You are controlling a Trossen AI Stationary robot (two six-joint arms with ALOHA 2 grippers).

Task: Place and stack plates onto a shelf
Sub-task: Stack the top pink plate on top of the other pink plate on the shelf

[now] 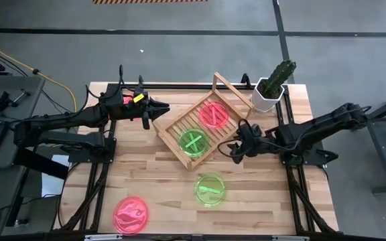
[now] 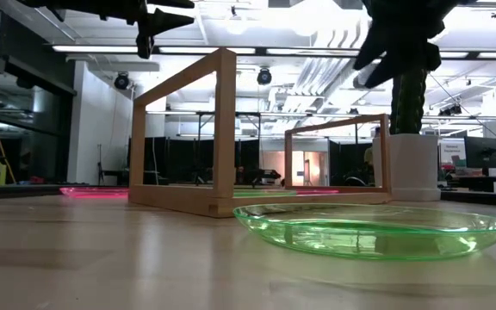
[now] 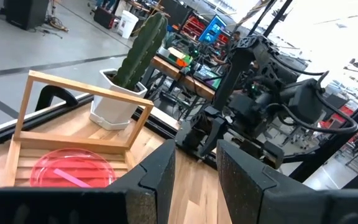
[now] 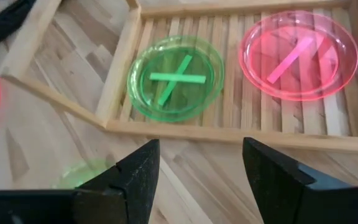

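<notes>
Beside shelf [image 1: 196, 127], right gripper [image 1: 234, 151] fingers half open, empty; left gripper [image 1: 154, 111] fingers parted, empty.

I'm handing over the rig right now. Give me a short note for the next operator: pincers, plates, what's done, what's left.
Left pincer: empty, partly open, raised beside the rack's left corner.
Right pincer: open, empty, just off the wooden rack on its right side.
On the rack: a green plate stack showing crossed marks, and a pink plate.
On the table: one green plate and one pink plate, nearer the front edge, and another pink plate under the left arm.
Left: rack all three loose plates, stacked by colour.
</notes>
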